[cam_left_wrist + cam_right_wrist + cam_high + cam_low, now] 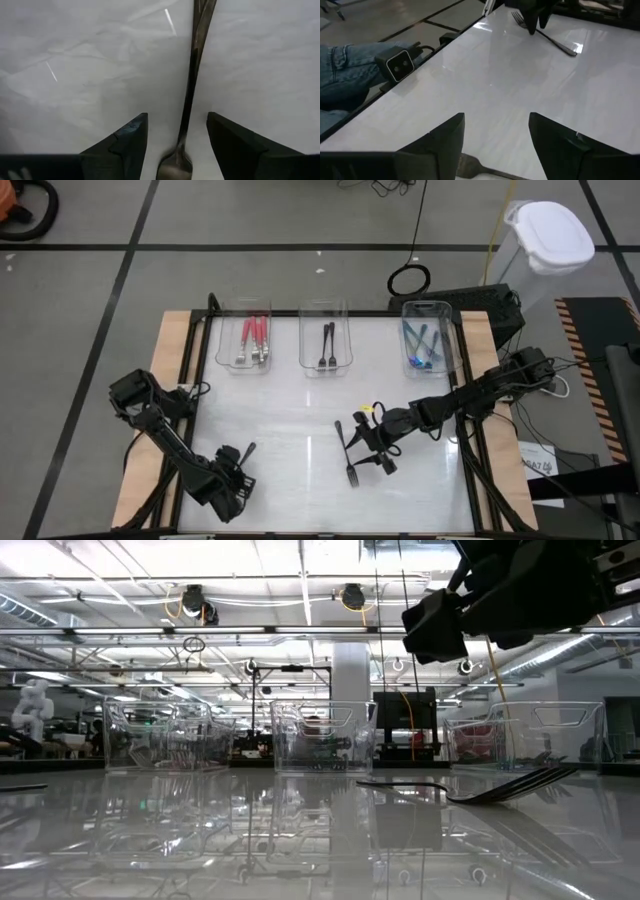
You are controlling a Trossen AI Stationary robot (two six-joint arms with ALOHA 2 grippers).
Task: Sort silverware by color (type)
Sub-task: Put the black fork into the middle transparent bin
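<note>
Your left gripper [237, 480] sits low over the tabletop [290, 410] near its front left corner, right over a black-handled fork [247, 453]. In the left wrist view this fork [192, 80] runs lengthwise straight out between the two fingers [127, 142], tines close under the wrist and handle pointing away. So the long axis lies along the gripper's reach, not across the gap. The jaws stand well apart, one on each side of the shaft, and hold nothing; I judge neither pad touches the fork, though the view is too close to be sure.

Your right gripper [377, 448] is over the front middle of the tabletop, toward the right side. A second black fork [352, 470] lies just beside it on the left, long axis running roughly front to back. In the right wrist view only the fork's tine end [470, 164] shows between the fingers [437, 145], which are also spread wide and empty.

The rest of the silverware is already sorted along the far edge: red forks [254, 338] in the left tray [228, 330], black forks [327, 345] in the middle tray [306, 335], blue forks [420, 345] in the right tray [445, 330].

Each arm is nearer its own fork, and both forks belong in the middle tray. Closing on the shaft looks like your next step on the left.
</note>
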